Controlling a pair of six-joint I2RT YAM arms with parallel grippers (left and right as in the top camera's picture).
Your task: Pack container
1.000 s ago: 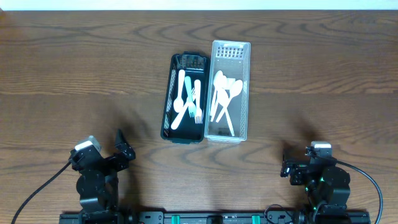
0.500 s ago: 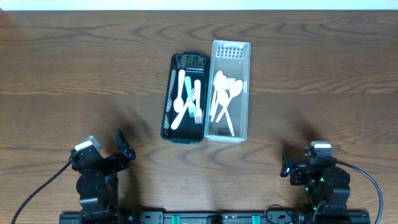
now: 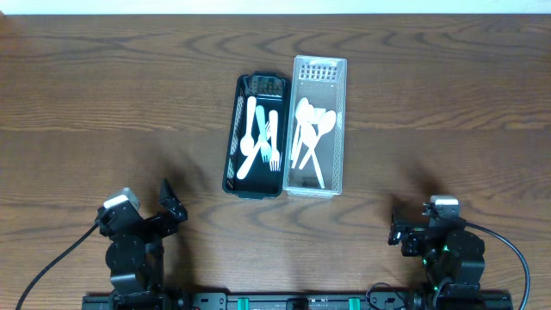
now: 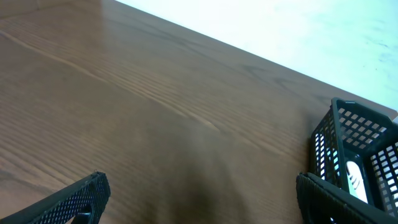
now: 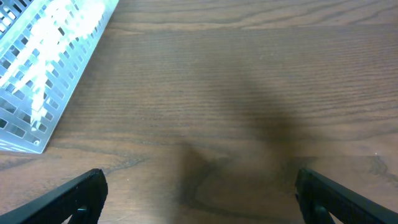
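A black mesh container [image 3: 232,138] lies at the table's middle, holding white plastic forks and a spoon [image 3: 260,138]. Touching its right side is a clear slotted container [image 3: 343,129] with several white spoons [image 3: 308,129]. My left gripper [image 3: 172,202] rests open near the front left, well short of the black container [image 4: 348,137], which shows at the right edge of the left wrist view. My right gripper [image 3: 396,226] rests open at the front right; in its wrist view the clear container [image 5: 37,87] sits at the upper left. Both grippers [image 4: 202,199] [image 5: 202,196] hold nothing.
The brown wooden table [image 3: 103,103] stretches bare to both sides of the containers. Its far edge meets a white surface [image 4: 298,31]. Cables [image 3: 52,258] trail from the arm bases along the front edge.
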